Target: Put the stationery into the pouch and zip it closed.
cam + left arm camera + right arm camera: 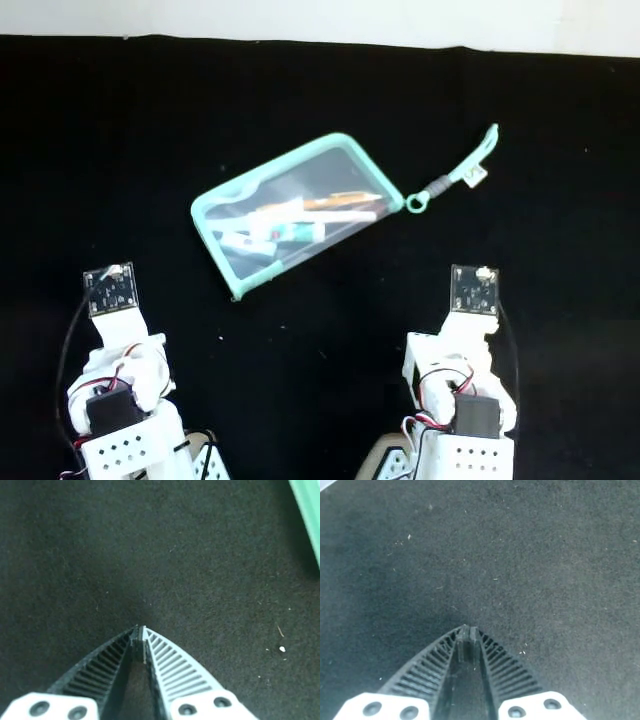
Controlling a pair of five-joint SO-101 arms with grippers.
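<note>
the clear plastic pouch with mint-green trim (300,180) lies flat on the black cloth table (320,90), a little left of the middle and turned on a slant, its right end farther from the arms than its left. inside it i can see the stationery: an orange pencil-like stick (335,201), a white pen (325,216) just beside it, and a short white tube with a green band (292,234), all lying along the pouch's length. at the pouch's right corner sits a small mint ring (416,203), and from it a mint wrist strap (478,150) runs out across the cloth, away from the arms. the left arm (115,400) sits at the near edge, below the pouch's left end; its left gripper (138,630) hangs over bare cloth with its two fingers pressed tip to tip and nothing between them, a strip of the pouch's green edge (307,510) off to one side. the right arm (465,400) sits well apart from the pouch, and the right gripper (468,630) is likewise closed tip to tip on nothing above the cloth.
</note>
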